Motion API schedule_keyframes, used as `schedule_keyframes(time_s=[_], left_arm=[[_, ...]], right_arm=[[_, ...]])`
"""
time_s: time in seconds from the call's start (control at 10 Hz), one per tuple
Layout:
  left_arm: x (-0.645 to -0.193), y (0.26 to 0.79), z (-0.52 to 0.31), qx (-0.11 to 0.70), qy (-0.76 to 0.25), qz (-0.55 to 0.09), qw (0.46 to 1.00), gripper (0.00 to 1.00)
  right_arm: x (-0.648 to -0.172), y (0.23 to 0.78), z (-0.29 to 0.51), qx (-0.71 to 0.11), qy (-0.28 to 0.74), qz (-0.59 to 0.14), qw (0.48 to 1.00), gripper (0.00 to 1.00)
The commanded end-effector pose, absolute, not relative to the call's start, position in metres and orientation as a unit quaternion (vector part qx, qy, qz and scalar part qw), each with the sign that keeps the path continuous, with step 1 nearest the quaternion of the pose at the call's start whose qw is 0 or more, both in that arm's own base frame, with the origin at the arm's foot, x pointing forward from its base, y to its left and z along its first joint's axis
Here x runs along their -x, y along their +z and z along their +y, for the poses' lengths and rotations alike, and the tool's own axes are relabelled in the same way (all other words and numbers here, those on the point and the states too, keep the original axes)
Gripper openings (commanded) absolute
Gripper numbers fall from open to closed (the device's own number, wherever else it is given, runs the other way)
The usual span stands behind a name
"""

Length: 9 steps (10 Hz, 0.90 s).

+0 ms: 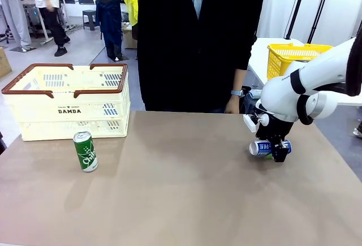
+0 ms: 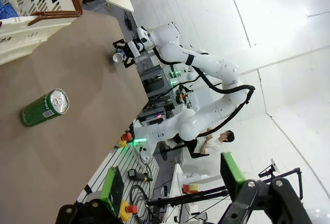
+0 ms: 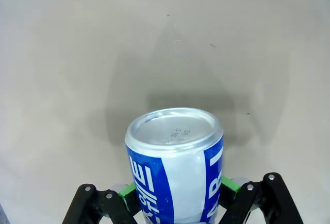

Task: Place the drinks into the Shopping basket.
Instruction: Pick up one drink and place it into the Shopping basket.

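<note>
Gripping blue can [image 3: 174,175]; green can [image 1: 85,151] fronts Shopping basket [image 1: 68,110].

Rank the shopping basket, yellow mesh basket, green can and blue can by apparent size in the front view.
1. Shopping basket
2. Yellow mesh basket, farther off, partly behind the right arm
3-4. Green can and blue can: alike; the right gripper covers part of the blue one.

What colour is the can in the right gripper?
The can is blue with white lettering and a silver end, clearest in the right wrist view.
</note>
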<state>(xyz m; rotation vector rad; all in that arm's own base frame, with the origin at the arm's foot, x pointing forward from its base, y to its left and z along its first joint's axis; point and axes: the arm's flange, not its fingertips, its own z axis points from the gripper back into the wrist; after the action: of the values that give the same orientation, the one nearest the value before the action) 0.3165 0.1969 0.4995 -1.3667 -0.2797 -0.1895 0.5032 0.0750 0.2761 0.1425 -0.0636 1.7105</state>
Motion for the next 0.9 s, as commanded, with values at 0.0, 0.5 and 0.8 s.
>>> schedule_keyframes(time_s=[0.0, 0.5, 0.8], left_arm=[[-0.315, 0.502, 0.197, 0.632, -0.090, -0.129, 0.759, 1.00], [-0.315, 0.502, 0.197, 0.632, -0.090, -0.129, 0.759, 1.00], [-0.315, 0.502, 0.197, 0.632, -0.090, -0.129, 0.759, 1.00]], right_arm=[[-0.505, 0.283, 0.079, -0.044, 0.751, -0.014, 0.658, 0.00], [-0.487, 0.361, 0.080, -0.045, 0.677, 0.042, 0.733, 0.00], [-0.432, 0.469, 0.085, 0.035, 0.641, 0.034, 0.766, 0.00]])
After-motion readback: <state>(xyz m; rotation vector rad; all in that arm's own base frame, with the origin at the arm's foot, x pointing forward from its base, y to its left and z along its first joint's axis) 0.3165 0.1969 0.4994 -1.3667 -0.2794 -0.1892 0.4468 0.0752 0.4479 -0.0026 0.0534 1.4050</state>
